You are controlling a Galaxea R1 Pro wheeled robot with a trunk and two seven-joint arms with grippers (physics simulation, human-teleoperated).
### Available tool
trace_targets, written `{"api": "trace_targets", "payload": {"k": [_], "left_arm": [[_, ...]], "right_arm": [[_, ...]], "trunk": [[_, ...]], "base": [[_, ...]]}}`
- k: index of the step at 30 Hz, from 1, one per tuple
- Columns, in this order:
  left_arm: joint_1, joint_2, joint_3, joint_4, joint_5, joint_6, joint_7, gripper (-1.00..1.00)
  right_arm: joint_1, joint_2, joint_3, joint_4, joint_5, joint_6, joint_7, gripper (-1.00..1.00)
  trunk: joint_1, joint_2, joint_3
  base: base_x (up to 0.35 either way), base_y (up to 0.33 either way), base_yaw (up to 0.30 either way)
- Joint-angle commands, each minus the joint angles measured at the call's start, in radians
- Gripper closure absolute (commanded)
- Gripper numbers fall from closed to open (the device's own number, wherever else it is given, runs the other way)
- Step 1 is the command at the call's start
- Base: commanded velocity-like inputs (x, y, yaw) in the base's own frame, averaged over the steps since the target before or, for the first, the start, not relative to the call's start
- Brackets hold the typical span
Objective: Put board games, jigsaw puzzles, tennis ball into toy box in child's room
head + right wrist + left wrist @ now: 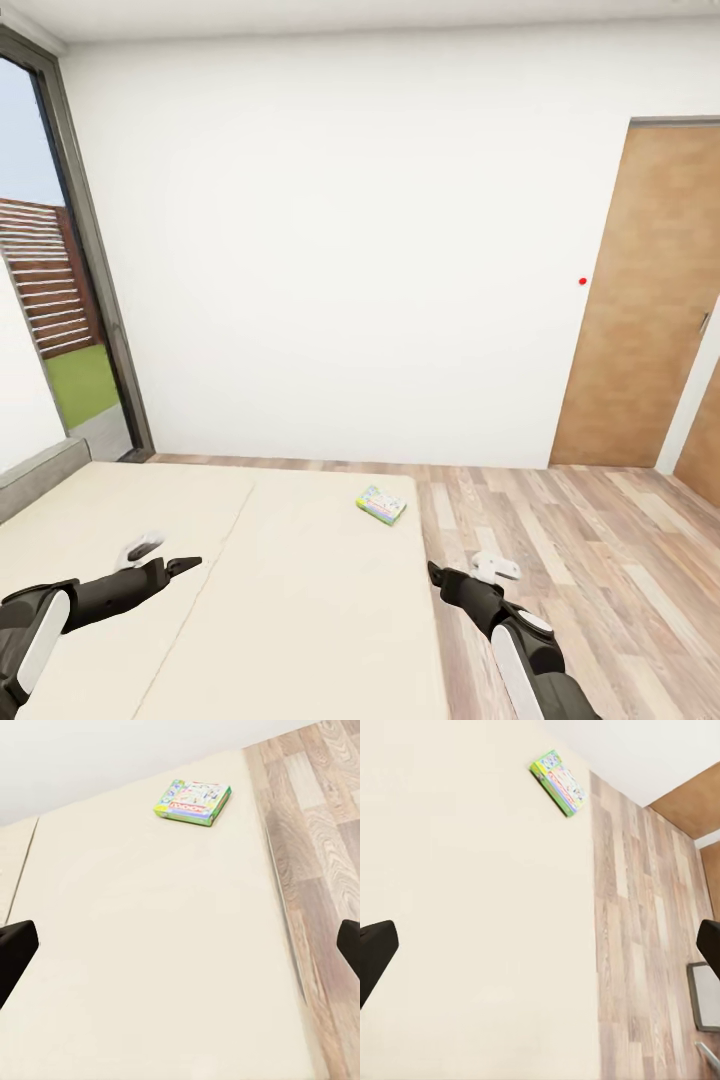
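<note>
On the far right corner of the bed, close to the mattress edge by the wood floor, lies one board game, flat, pastel lid up, green edge showing. Nothing touches it. Left gripper hovers over the near left part of the mattress, right gripper over the near right edge of the bed; both well short of the box, both empty. In each wrist view the jaws stand wide apart, dark tips at the frame edges. Arms look held low and forward, likely ready for a reach once the base closes in. Right arm seems the nearer one for the pick. Toy box and table not visible here, so contents can't be judged. Brown door on far right wall, window on left.
</note>
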Motion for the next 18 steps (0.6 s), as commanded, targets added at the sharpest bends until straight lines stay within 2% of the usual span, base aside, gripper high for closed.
{"api": "trace_targets", "payload": {"k": [1, 18], "left_arm": [[0.000, 0.000, 0.001, 0.001, 0.001, 0.005, -0.003, -1.00], [0.000, 0.007, 0.001, 0.001, 0.002, 0.005, -0.004, -1.00]], "right_arm": [[0.000, 0.001, -0.001, -0.001, -0.010, 0.005, -0.007, -1.00], [0.000, 0.001, -0.001, -0.001, -0.010, 0.004, -0.007, -1.00]], "trunk": [[0.000, -0.001, -0.001], [0.000, -0.001, -0.001]], "base": [[0.000, 0.283, -0.027], [0.000, 0.285, -0.006]]}}
